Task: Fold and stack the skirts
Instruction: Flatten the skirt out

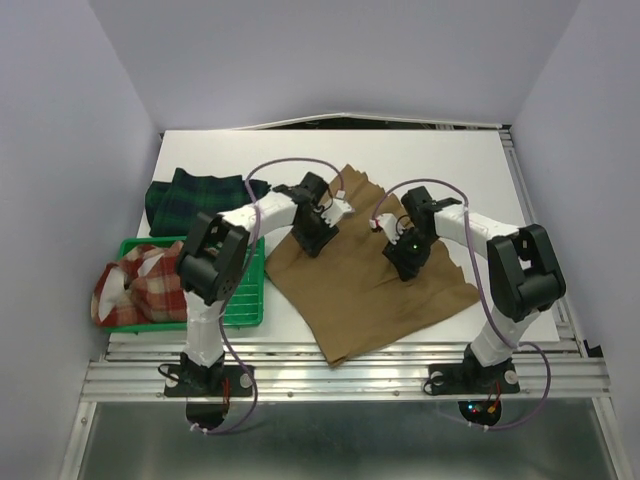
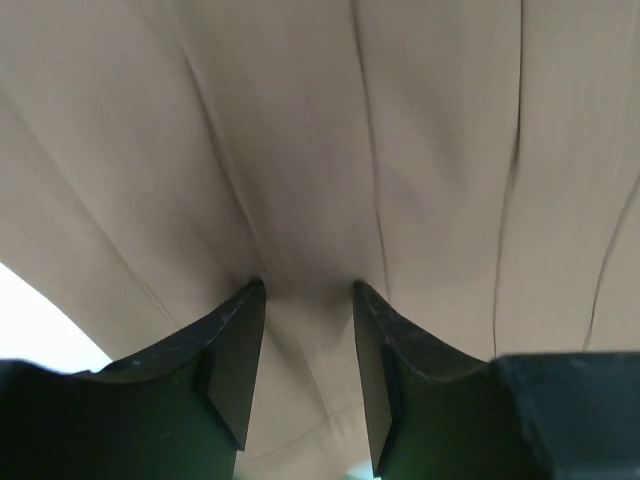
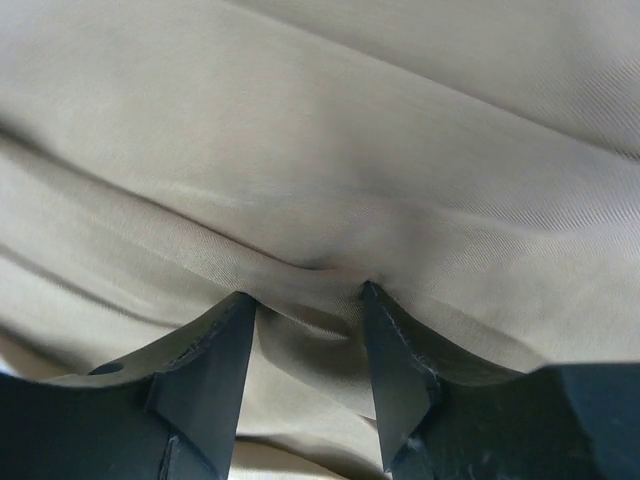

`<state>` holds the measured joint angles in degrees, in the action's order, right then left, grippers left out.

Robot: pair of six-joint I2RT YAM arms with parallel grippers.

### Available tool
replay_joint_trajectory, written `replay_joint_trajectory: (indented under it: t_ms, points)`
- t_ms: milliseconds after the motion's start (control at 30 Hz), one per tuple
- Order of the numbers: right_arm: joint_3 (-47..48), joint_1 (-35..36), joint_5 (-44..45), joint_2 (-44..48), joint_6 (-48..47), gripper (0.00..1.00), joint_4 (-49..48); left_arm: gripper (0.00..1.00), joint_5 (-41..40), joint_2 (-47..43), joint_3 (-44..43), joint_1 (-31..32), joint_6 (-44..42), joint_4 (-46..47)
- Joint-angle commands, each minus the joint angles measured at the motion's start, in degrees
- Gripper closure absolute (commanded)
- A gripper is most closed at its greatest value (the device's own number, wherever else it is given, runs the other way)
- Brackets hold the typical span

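Presently, item one: tan-brown pleated skirt, spread flat and open in the middle of the tabletop, one corner reaching towards the near edge; it lies unfolded, so judged the piece in hand and the first fold not yet made. Item two: left tool, lowered onto the skirt's far left part, tips set down on the cloth and parted to a moderate gap, a shallow pucker of fabric drawn up between them; nothing is clamped. Item three: right tool, lowered onto the skirt's right part, likewise parted to a moderate gap, a soft ridge of cloth rising between its tips; again no firm grip shows. Both tools sit apart across the skirt, probably so that two separated pinches can lift one edge evenly and carry it over without the pleats skewing. Item four: dark green-navy tartan skirt, folded flat at the far left of the tabletop, just beyond the tray, well clear of the working area. Item five: red-orange-white plaid skirt, heaped in the green plastic tray at the near left and spilling over its left rim, evidently awaiting its turn.
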<state>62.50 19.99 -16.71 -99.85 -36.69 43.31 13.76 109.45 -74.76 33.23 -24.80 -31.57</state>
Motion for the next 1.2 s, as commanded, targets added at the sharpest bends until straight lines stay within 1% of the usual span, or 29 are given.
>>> replay_joint_trajectory:
  t_ms: [0, 33, 67, 100, 133, 167, 200, 233, 267, 300, 333, 367, 433, 467, 533, 567, 600, 667, 733, 800, 833, 867, 933, 967, 1000, 1100, 1133, 1167]
  points:
    - [-3.70, -0.12, -8.76, -4.20, -2.85, 0.46, 14.76, 0.49, 1.98, 13.89, -15.11, -1.06, -1.48, -1.09]
    - [-3.70, -0.12, -10.17, -4.64, -3.47, 0.46, 16.18, 0.50, 1.54, 16.56, -19.41, -1.15, -1.40, -2.60]
    - [-3.70, -0.12, -12.27, -5.43, -3.57, 0.46, 17.67, 0.50, 1.53, 19.37, -28.68, -1.33, -1.13, -4.10]
    - [-3.44, 1.01, -13.16, -5.61, -4.18, 0.46, 18.64, 0.50, 2.23, 24.62, -33.73, -1.50, -0.78, -5.76]
    - [-2.92, 1.63, -13.70, -5.79, -3.75, 0.46, 20.22, 0.50, 2.67, 27.11, -43.79, -1.50, -0.69, -9.78]
    - [-1.69, 2.15, -14.92, -5.70, -3.48, 0.45, 20.32, 0.50, 3.46, 32.01, -48.41, -1.50, -0.43, -11.56]
    - [-0.90, 2.77, -15.98, -5.70, -2.87, 0.45, 20.58, 0.50, 3.90, 34.23, -52.99, -1.50, -0.08, -13.50]
    - [0.07, 4.34, -18.07, -5.96, -2.34, 0.44, 20.85, 0.50, 4.43, 35.99, -60.43, -1.42, 0.45, -16.56]
    - [0.95, 5.05, -18.09, -6.40, -1.81, 0.44, 20.76, 0.50, 4.87, 37.58, -63.02, -1.33, 0.62, -17.81]
    - [2.52, 5.93, -20.27, -7.54, -0.33, 0.44, 19.98, 0.50, 5.74, 38.98, -64.53, -1.24, 0.71, -18.78]
    - [3.24, 6.81, -21.25, -8.24, 0.12, 0.44, 19.88, 0.50, 6.36, 38.82, -65.07, -1.24, 0.71, -18.70]
    - [3.94, 8.65, -23.00, -8.95, 0.30, 0.44, 20.06, 0.50, 7.06, 38.21, -63.25, -1.15, 0.80, -18.35]
    - [5.95, 9.28, -23.37, -9.57, 0.04, 0.43, 20.76, 0.49, 9.52, 34.44, -59.29, -1.15, 1.07, -16.52]
    - [6.40, 9.28, -23.02, -9.22, -0.66, 0.42, 21.20, 0.49, 11.19, 30.86, -54.23, -1.07, 1.41, -15.63]
    - [7.81, 9.28, -21.27, -6.77, -2.51, 0.41, 23.04, 0.48, 11.90, 26.98, -49.28, -1.07, 1.68, -12.91]
    - [8.51, 9.28, -20.48, -5.80, -2.95, 0.39, 23.74, 0.48, 11.91, 25.04, -45.34, -1.07, 1.68, -12.29]
    - [9.39, 9.28, -19.25, -4.57, -3.39, 0.37, 24.80, 0.48, 11.82, 21.98, -43.82, -1.07, 1.42, -11.50]
    - [13.07, 9.28, -18.97, -1.84, -3.74, 0.36, 25.94, 0.47, 11.03, 20.02, -42.75, -1.07, 0.54, -12.63]
    - [16.23, 7.00, -18.62, -0.70, -3.31, 0.35, 25.86, 0.45, 10.41, 18.44, -42.40, -1.15, -0.34, -14.73]
    - [21.33, 4.46, -18.01, -0.52, -2.34, 0.36, 24.64, 0.45, 10.59, 16.25, -40.39, -1.24, -0.69, -14.66]
    - [22.91, 1.84, -17.66, -0.87, -0.77, 0.36, 22.72, 0.45, 10.59, 15.28, -39.33, -1.42, -0.34, -13.00]
    - [24.32, 0.76, -16.87, -1.57, 0.03, 0.36, 21.04, 0.45, 10.41, 14.22, -36.62, -1.59, 0.10, -11.86]
    - [27.31, -0.56, -12.23, -4.99, 0.30, 0.37, 17.97, 0.44, 9.71, 12.11, -33.80, -2.03, 1.32, -9.40]
    - [28.46, -0.56, -12.21, -6.57, 0.39, 0.37, 17.69, 0.44, 9.71, 11.76, -33.26, -2.29, 1.68, -9.12]
    - [30.56, -0.56, -10.38, -10.06, 0.39, 0.38, 17.77, 0.44, 9.71, 11.40, -32.65, -2.56, 2.03, -8.95]
    - [31.63, -0.56, -9.31, -13.95, 1.70, 0.40, 16.29, 0.44, 9.71, 10.35, -28.87, -3.52, 2.65, -8.33]
    - [30.76, -0.56, -9.22, -15.27, 2.58, 0.40, 14.37, 0.45, 9.62, 9.82, -27.38, -3.70, 2.56, -7.02]
    - [30.14, -0.56, -9.04, -15.81, 2.59, 0.41, 13.13, 0.45, 9.10, 9.30, -24.06, -3.79, 2.13, -6.14]
